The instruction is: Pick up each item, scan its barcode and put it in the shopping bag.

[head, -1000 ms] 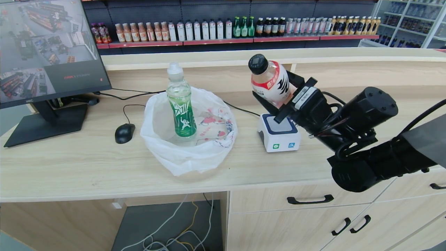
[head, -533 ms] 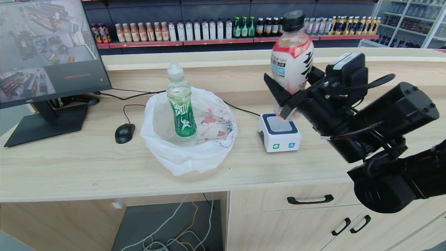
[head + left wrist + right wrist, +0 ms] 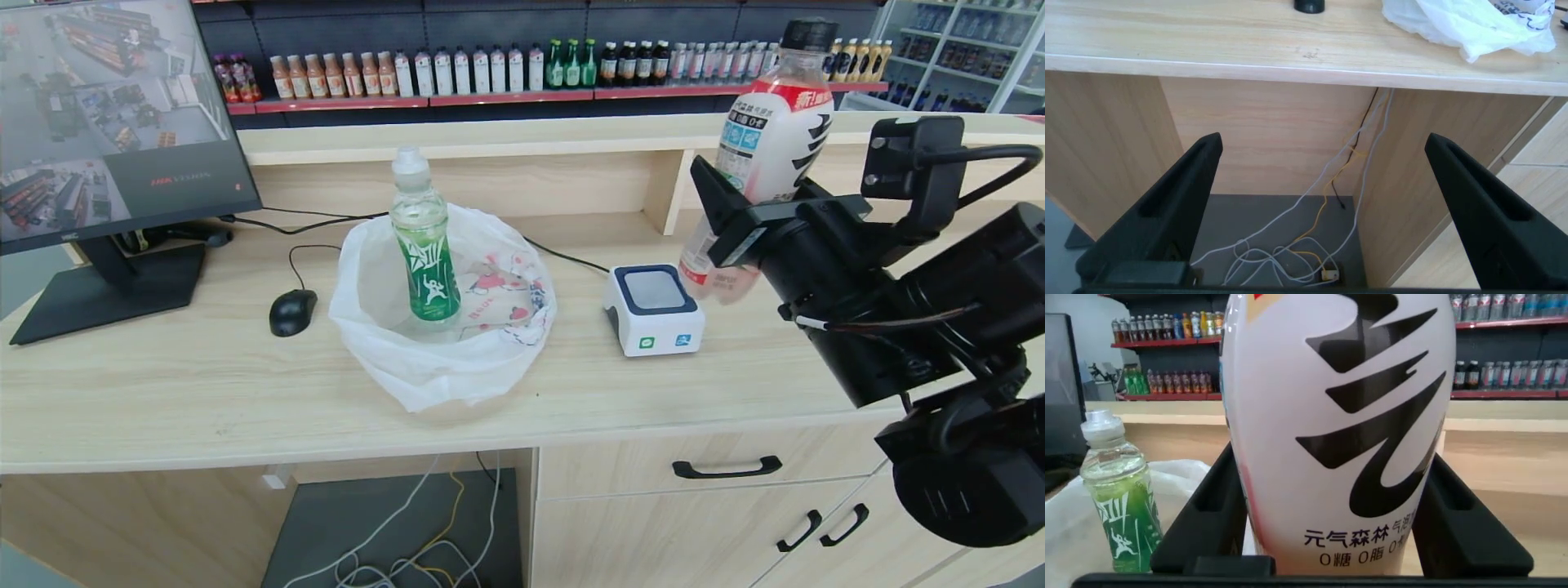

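1. Left gripper [image 3: 1323,155] hangs wide apart and empty below the wooden counter's [image 3: 1208,41] edge.
2. Right gripper [image 3: 759,208] clamps a black-capped, white-and-red plastic drink bottle [image 3: 771,139], nearly upright.
3. White cube scanner [image 3: 653,314] sits at the bottle's 8 o'clock.
4. White plastic shopping bag [image 3: 367,327], at the scanner's 9 o'clock, holds a green-labelled bottle [image 3: 424,253].

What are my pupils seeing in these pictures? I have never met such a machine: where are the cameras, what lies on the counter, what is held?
It is a two-armed robot at a shop counter. The wide picture comes from a camera on its head; the other two from cameras on its wrists. On the counter are a monitor, a mouse, a small white scanner and a bag with a green bottle standing in it. The right gripper is shut on a white bottle, held up to the right of the scanner. The left gripper hangs open and empty, lower than the counter's top.
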{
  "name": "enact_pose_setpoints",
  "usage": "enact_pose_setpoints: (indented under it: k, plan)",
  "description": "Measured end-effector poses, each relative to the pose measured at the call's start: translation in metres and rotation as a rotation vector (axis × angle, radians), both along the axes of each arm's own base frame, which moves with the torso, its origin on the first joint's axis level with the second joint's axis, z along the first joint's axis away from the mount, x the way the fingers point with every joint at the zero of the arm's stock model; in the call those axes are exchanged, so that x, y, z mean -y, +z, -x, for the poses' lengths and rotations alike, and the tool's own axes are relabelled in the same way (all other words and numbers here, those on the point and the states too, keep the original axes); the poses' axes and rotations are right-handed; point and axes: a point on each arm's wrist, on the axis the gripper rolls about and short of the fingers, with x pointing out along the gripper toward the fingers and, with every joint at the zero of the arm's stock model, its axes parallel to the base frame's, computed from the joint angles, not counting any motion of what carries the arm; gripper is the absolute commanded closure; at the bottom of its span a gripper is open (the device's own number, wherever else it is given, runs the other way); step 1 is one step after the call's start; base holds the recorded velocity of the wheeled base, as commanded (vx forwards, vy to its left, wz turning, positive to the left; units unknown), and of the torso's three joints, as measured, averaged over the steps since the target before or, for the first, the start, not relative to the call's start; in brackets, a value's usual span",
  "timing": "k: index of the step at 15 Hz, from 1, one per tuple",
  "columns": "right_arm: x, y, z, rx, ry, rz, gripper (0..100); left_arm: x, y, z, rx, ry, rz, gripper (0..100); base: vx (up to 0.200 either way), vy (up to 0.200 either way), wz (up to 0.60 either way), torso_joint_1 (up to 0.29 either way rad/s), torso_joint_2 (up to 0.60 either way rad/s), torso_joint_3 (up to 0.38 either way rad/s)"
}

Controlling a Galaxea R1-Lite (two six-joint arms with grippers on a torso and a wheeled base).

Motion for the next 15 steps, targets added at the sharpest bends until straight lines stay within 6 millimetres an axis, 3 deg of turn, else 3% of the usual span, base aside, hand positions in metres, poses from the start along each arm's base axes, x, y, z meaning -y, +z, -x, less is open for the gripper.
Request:
enact_pose_setpoints:
  k: [3, 12, 15]
  plan:
    - [0.001, -0.004, 0.001, -0.046, 0.004, -0.085, 100, 0.000, 0.000, 0.000, 0.000, 0.000, 0.000, 0, 0.000, 0.000, 0.00, 0.000, 0.00, 0.000]
    - [0.000, -0.009, -0.012, -0.056, -0.013, -0.091, 100, 0.000, 0.000, 0.000, 0.000, 0.000, 0.001, 0, 0.000, 0.000, 0.00, 0.000, 0.00, 0.000]
    - [-0.002, -0.014, -0.015, -0.070, -0.013, -0.086, 100, 0.000, 0.000, 0.000, 0.000, 0.000, 0.001, 0, 0.000, 0.200, 0.00, -0.001, 0.00, 0.002]
